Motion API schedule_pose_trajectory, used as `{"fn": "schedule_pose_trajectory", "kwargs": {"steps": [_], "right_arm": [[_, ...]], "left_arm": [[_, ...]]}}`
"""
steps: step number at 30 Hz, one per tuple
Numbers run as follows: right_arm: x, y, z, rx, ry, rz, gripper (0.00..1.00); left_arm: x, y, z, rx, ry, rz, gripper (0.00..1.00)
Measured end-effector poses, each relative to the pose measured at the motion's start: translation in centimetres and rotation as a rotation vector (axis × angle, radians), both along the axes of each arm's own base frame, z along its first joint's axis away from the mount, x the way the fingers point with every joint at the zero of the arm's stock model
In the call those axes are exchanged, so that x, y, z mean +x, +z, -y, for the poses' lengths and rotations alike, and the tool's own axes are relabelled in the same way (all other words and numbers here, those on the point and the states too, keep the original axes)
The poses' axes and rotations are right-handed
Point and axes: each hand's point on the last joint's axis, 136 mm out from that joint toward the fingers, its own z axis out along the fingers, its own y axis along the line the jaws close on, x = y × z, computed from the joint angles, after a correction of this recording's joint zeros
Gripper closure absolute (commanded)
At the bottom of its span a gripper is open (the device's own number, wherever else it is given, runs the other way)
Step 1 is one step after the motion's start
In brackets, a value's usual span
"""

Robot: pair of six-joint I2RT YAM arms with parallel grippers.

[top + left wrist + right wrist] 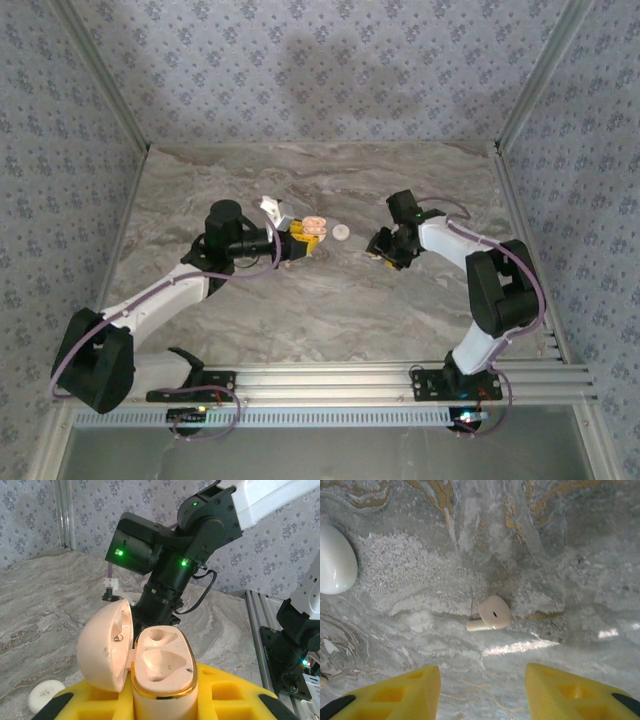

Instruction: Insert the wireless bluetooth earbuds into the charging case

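The tan charging case (162, 662) stands upright between the yellow fingers (227, 695) of my left gripper (165, 702), which is shut on it. Its lid (102, 647) hangs open to the left, and both wells are empty. From above, the case (315, 228) sits at the tip of the left gripper (303, 240), near the table's middle. One pale earbud (490, 615) lies on the marble, just ahead of my right gripper (481, 680), whose jaws are open and hold nothing. The right gripper (381, 249) hovers low, to the right of the case. The second earbud cannot be made out.
A white rounded object (341, 232) lies on the marble table (300, 310) between the two grippers; it is also visible as a white oval (335, 560) and a white lump (45, 695). The right arm (165, 570) stands to the right of the case. Papered walls enclose the table.
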Motion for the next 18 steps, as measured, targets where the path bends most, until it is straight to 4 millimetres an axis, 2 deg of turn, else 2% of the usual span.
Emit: {"fn": "schedule_pose_trajectory", "kwargs": {"steps": [7,18], "right_arm": [[0.2,-1.9,-0.1,-0.007,-0.004,-0.033,0.53],[2.3,-1.9,-0.3,0.010,-0.014,-0.025,0.55]], "left_arm": [[-0.2,0.4,-0.1,-0.005,0.000,0.009,0.81],[-0.2,0.3,-0.1,-0.003,0.001,0.006,0.81]]}}
